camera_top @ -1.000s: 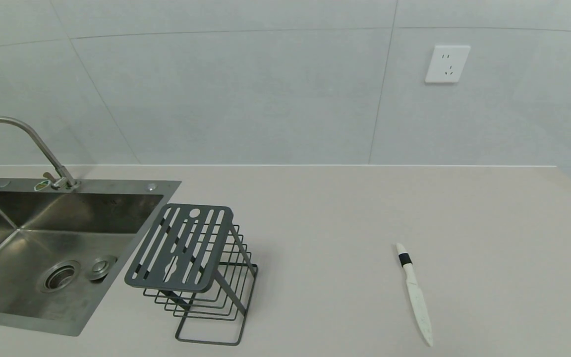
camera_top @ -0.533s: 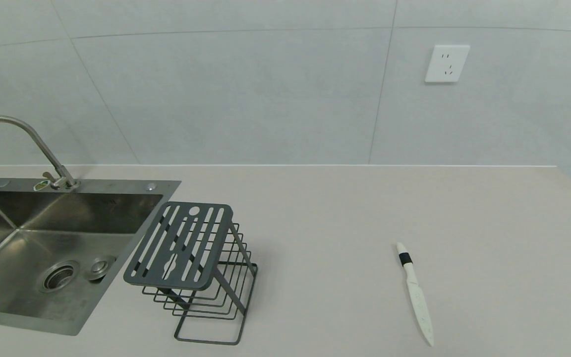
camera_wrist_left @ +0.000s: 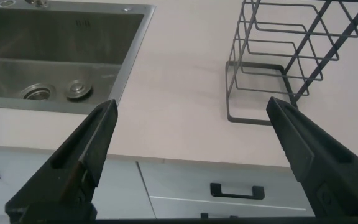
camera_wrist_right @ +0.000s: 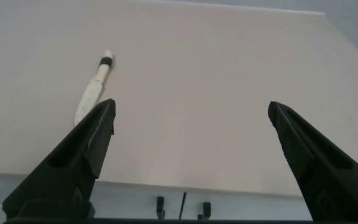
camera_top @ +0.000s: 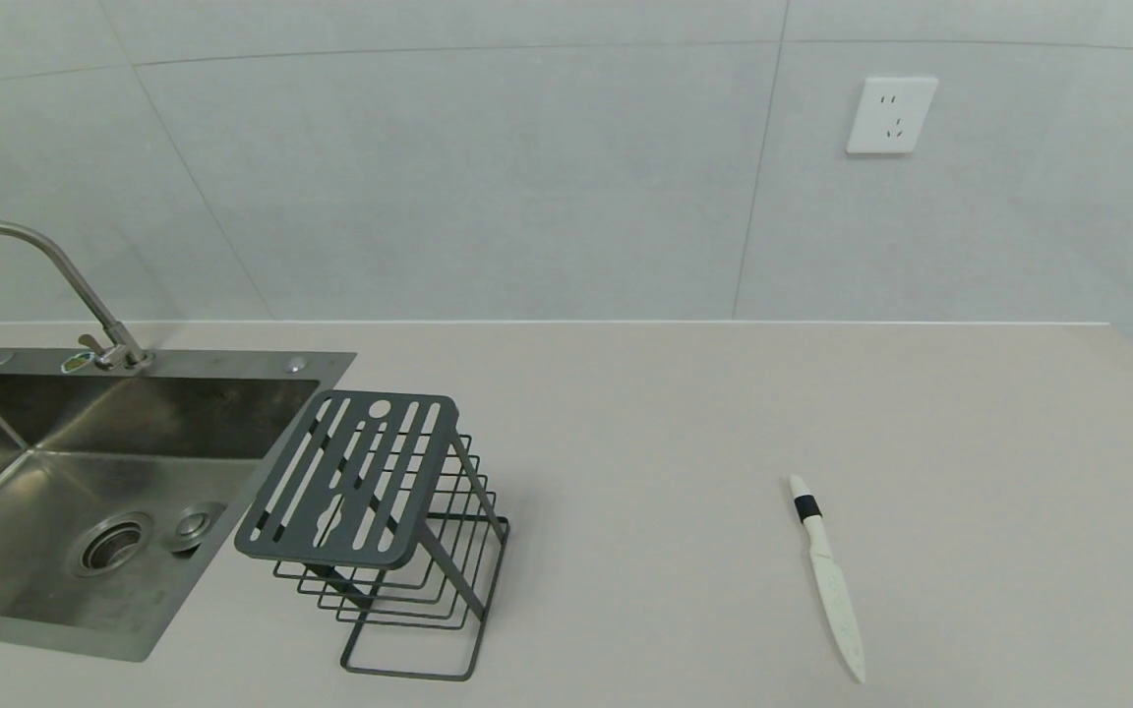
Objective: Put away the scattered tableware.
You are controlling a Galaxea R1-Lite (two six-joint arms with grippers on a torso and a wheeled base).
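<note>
Beige countertop (camera_top: pixel 645 433) is seen with a steel sink (camera_top: pixel 183 362) sunk into its left end. A dark wire rack (camera_top: pixel 350 477) is stood just beside the sink's right rim, probably so blades can be slotted through its top plate. The left gripper (camera_wrist_left: pixel 190 107) is held wide and empty off the front edge, facing the rack. The right gripper (camera_wrist_right: pixel 191 107), equally wide and empty, is aimed at bare countertop to the right of the white knife (camera_top: pixel 827 575), which is laid flat near the front edge, well right of the rack.
</note>
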